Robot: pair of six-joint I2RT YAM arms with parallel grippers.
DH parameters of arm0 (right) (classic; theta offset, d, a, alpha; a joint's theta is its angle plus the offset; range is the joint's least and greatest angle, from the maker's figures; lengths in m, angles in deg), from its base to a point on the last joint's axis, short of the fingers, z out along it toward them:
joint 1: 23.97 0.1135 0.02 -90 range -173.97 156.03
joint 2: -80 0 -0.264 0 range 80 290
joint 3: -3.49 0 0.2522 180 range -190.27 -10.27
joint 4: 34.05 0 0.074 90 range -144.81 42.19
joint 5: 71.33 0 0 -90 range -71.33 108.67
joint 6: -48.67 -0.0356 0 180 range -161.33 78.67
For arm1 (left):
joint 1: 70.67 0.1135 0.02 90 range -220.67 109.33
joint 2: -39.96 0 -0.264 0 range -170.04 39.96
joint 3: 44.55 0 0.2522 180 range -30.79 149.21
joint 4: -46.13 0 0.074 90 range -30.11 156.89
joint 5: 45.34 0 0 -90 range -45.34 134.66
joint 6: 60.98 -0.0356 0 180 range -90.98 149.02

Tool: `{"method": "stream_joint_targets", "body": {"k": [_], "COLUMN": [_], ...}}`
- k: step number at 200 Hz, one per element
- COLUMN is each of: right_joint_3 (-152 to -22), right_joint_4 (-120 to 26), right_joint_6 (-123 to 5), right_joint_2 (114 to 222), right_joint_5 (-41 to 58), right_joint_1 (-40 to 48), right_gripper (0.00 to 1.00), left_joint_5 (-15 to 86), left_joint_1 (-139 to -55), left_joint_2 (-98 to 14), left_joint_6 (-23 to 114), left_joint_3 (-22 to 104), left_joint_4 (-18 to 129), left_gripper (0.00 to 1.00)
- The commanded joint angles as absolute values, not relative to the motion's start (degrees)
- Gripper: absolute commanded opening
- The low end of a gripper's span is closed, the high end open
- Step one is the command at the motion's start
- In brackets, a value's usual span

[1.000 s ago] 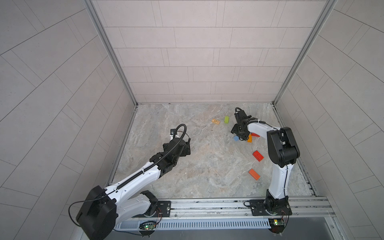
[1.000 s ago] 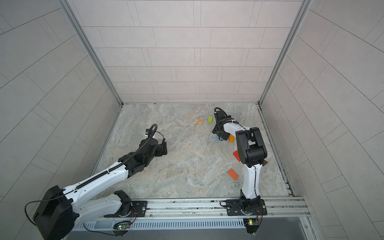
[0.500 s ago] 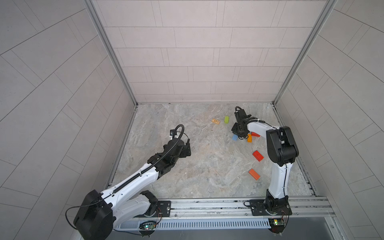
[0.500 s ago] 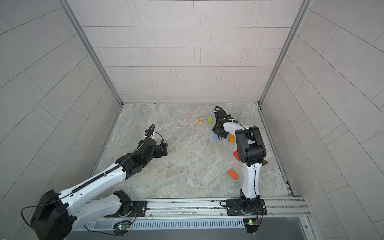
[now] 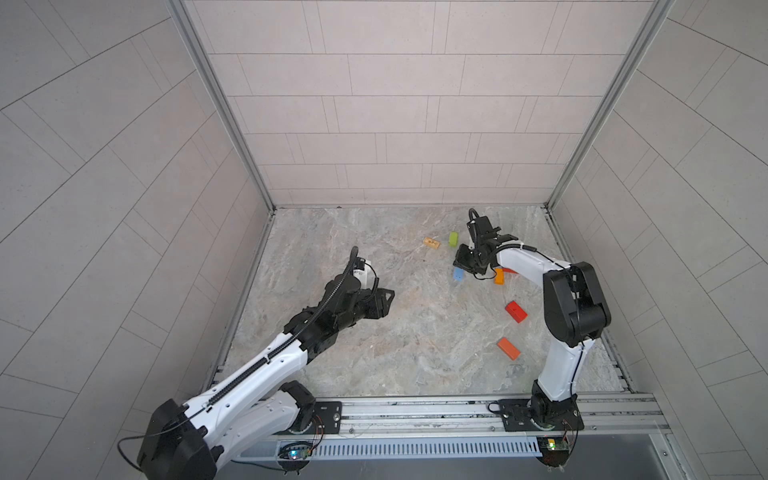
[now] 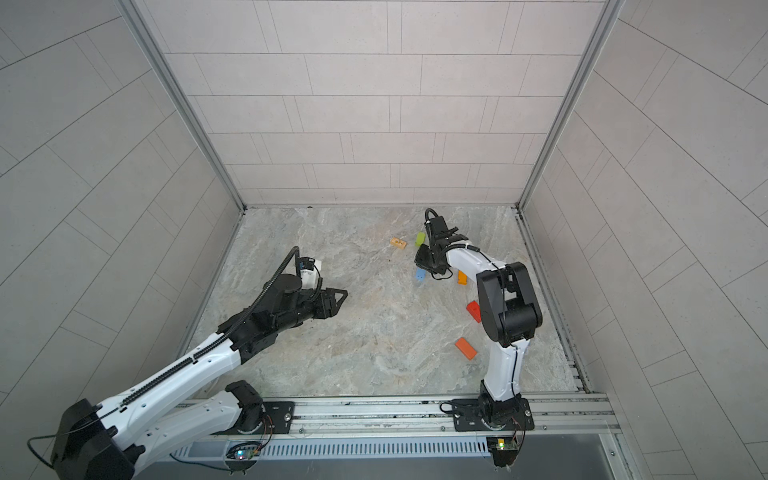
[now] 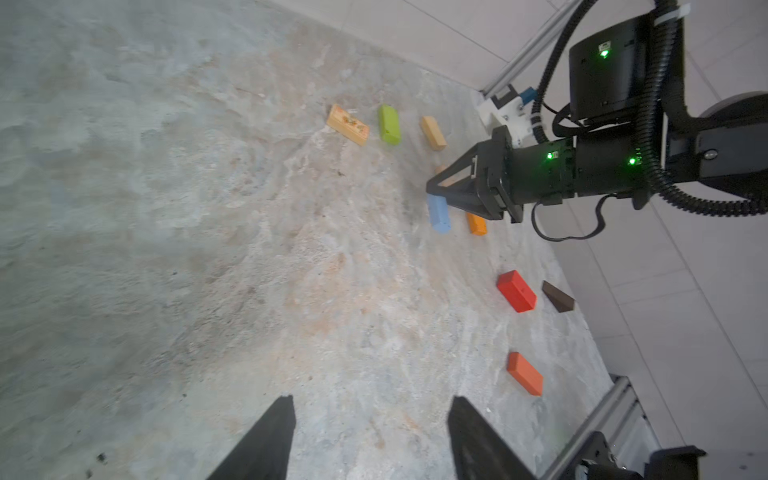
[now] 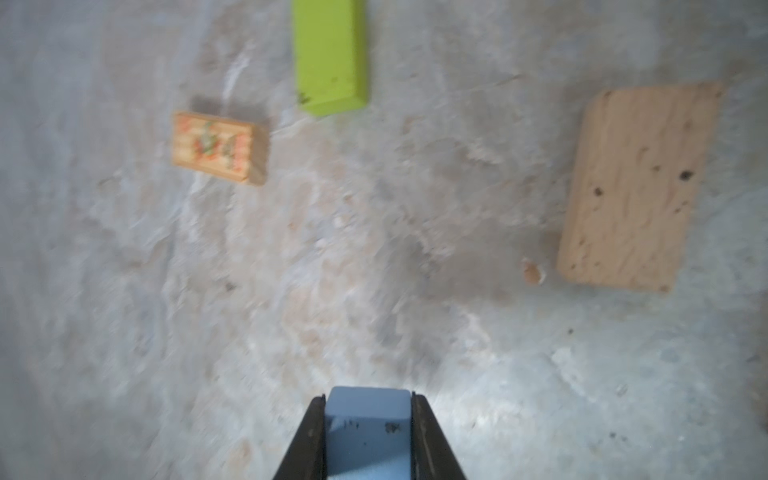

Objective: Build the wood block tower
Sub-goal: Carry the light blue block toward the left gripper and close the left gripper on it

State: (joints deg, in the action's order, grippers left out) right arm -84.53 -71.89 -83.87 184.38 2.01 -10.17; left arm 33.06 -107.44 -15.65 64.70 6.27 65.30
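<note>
Since a second ago: left arm has stretched slightly further right; the blue block (image 5: 458,275) sits a little further left, with the right tool (image 5: 462,266) on it.

Left tool (image 5: 390,296): left of centre in both top views, well above the worktop (image 5: 415,340), pointing right. Left wrist view: its fingers (image 7: 270,444) stand apart, with only bare worktop between them.

Blocks, all in the right half of both top views, none resting on another:
- printed block (image 5: 431,243), upper centre-right, with the green block (image 5: 453,239) just beside it on its right.
- tan block (image 7: 433,133), right of the green one in the left wrist view; seen in the wrist views only.
- blue block, below the green one: one end is clamped between the right tool's fingers, plain in the right wrist view. Cannot tell whether it is clear of the worktop.
- orange block (image 5: 499,276), just right of the blue one, beside the right arm.
- red block (image 5: 516,311), lower right; brown block (image 7: 558,296) near it, toward the wall.
- red-orange block (image 5: 508,348), lowest, apart from the rest.
</note>
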Motion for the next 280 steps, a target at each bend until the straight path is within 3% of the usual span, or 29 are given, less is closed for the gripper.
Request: {"method": "stream_joint_targets", "body": {"k": [1, 23, 64, 183, 280], "right_joint_3": [-81.12, -77.63, -72.63, -70.05, -68.07], "right_joint_4": [-67.76, -62.88, -55.49, -48.63, -46.01], "right_joint_6": [-82.62, -82.88, -83.69, -87.67, -89.55], "right_joint_2": [177.9, 173.46, 168.3, 167.62, 168.57], "right_joint_5": [-6.46, -12.4, -20.0, -23.71, -25.15], "right_joint_1": [-10.18, -9.59, -8.72, -6.31, -5.63], "right_gripper": [0.02, 0.02, 0.02, 0.02, 0.02], "left_joint_5": [24.39, 20.32, 14.15, 12.84, 11.3], "left_joint_1": [-107.17, -107.07, -107.17, -107.06, -105.92], "left_joint_2": [-19.08, -24.16, -35.46, -51.39, -60.38], "left_joint_6": [66.91, 69.56, 73.41, 73.06, 79.83], "left_joint_3": [5.78, 5.43, 7.77, 18.3, 20.71], "left_joint_4": [56.03, 47.34, 32.9, 28.99, 18.15], "left_gripper": [0.59, 0.59, 0.66, 0.66, 0.52]}}
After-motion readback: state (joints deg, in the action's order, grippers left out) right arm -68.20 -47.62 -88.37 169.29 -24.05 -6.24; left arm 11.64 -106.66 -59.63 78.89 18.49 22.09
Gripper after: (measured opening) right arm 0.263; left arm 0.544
